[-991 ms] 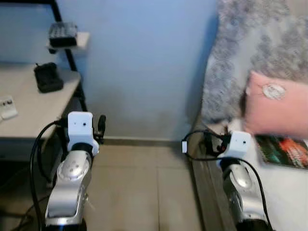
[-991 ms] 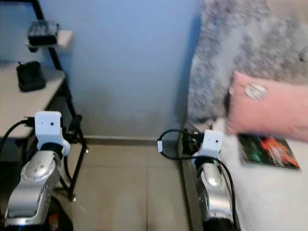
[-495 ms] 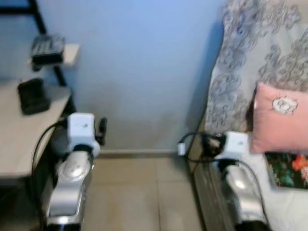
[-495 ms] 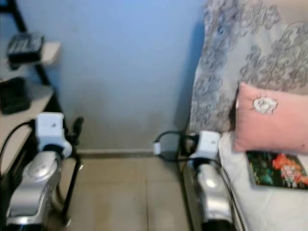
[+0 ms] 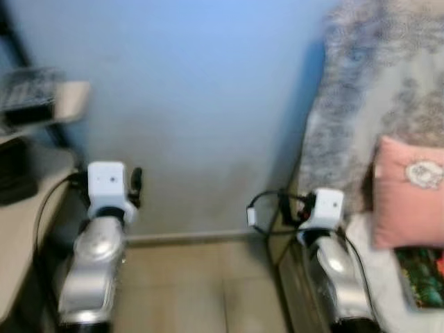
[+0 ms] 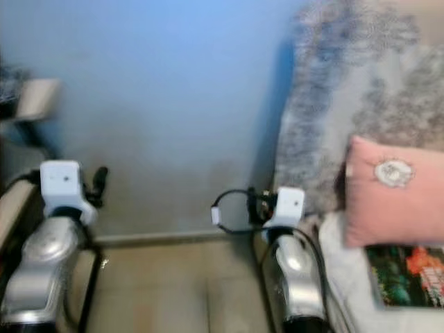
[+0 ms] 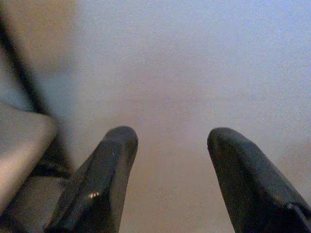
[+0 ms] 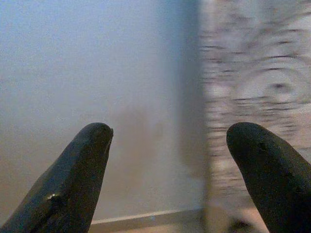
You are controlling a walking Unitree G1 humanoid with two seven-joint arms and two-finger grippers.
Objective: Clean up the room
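Observation:
A pink pillow (image 5: 409, 201) lies on the bed (image 5: 409, 305) at the right, leaning against a grey patterned bedspread (image 5: 374, 97). A colourful book (image 5: 423, 277) lies on the bed below the pillow. My left gripper (image 7: 170, 141) is open and empty, facing the blue wall. My right gripper (image 8: 167, 133) is open and empty too, facing the wall where it meets the patterned bedspread (image 8: 257, 87). Both arms are held low in front of me, the left arm (image 5: 97, 257) and the right arm (image 5: 333, 263).
A blue wall (image 5: 208, 104) stands straight ahead with a skirting strip (image 5: 194, 237) at the tiled floor (image 5: 201, 291). A light desk (image 5: 21, 215) with a black frame is at the left, carrying dark devices (image 5: 28, 104). The view is blurred.
The whole picture has shifted: the camera has turned, so the desk has slid out to the left edge and the wall fills more of the middle. Both grippers stay open.

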